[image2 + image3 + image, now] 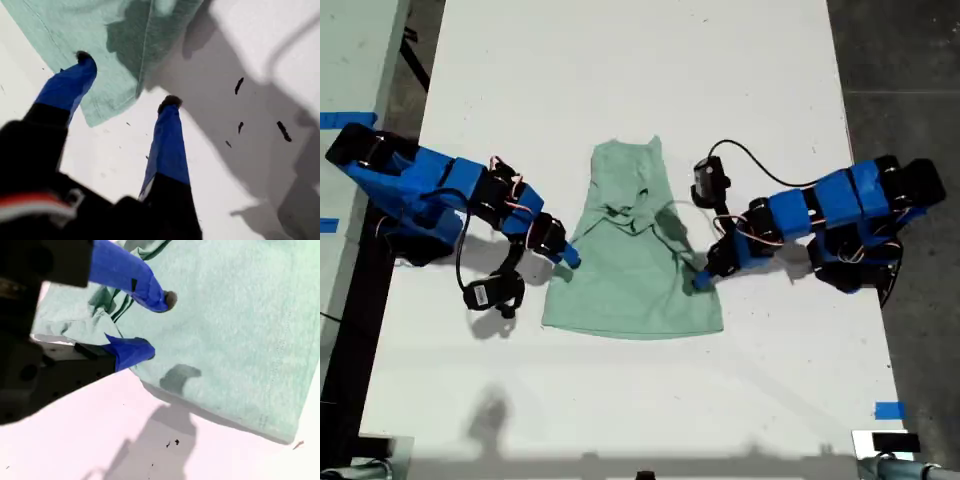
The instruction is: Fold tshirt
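Observation:
The pale mint-green tshirt (630, 290) lies flat mid-table, sleeves bunched in over its chest, hem toward the exterior view's bottom. My first gripper (700, 281) (126, 80), on the arm at the exterior view's right, is open at the shirt's edge. One of its fingertips (82, 59) is over the cloth (60, 30); the other is over bare table beside a cloth corner. My second gripper (570, 258) (159, 325), on the arm at the exterior view's left, is open at the opposite edge, both fingers above the cloth (240, 315), holding nothing.
The white table (620, 70) runs well past the shirt on all sides. Blue tape (890, 410) marks its corner at the exterior view's lower right. Dark floor (900, 80) borders the exterior view's right; another pale surface (350, 60) stands at its left. Small dark specks (239, 85) dot the tabletop.

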Motion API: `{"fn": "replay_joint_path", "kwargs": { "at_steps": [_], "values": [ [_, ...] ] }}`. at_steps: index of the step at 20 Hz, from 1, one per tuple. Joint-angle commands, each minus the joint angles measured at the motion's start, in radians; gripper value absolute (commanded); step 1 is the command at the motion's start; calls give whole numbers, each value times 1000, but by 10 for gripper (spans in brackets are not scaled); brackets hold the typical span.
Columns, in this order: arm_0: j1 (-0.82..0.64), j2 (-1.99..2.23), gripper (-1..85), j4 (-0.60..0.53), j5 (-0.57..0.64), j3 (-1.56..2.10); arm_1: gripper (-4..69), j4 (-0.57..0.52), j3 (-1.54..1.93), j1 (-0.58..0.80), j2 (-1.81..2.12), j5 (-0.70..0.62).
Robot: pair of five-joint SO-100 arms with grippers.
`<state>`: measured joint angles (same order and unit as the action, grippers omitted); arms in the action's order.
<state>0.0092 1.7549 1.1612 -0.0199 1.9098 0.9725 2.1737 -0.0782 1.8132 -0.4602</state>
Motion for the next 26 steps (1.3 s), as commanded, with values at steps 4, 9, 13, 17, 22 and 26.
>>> {"fn": "replay_joint_path", "kwargs": {
  "at_steps": [4, 9, 13, 17, 22, 26],
  "values": [
    [17, 2, 122, -32, -15, -9, 266, -209, 106, -48, -28, 75],
    [17, -8, 122, -32, -15, -8, 183, -282, 144, -69, -51, 101],
    [20, -8, 121, -32, -15, -12, -13, -293, 147, -80, -51, 98],
    [23, -8, 120, -32, -17, -15, -12, -270, 126, -106, -44, 101],
    [28, -8, 120, -32, -18, -20, -12, 132, -187, -110, -5, 75],
    [38, -6, 120, -26, -25, -21, -12, 201, -396, -87, -51, 57]
  ]
}}
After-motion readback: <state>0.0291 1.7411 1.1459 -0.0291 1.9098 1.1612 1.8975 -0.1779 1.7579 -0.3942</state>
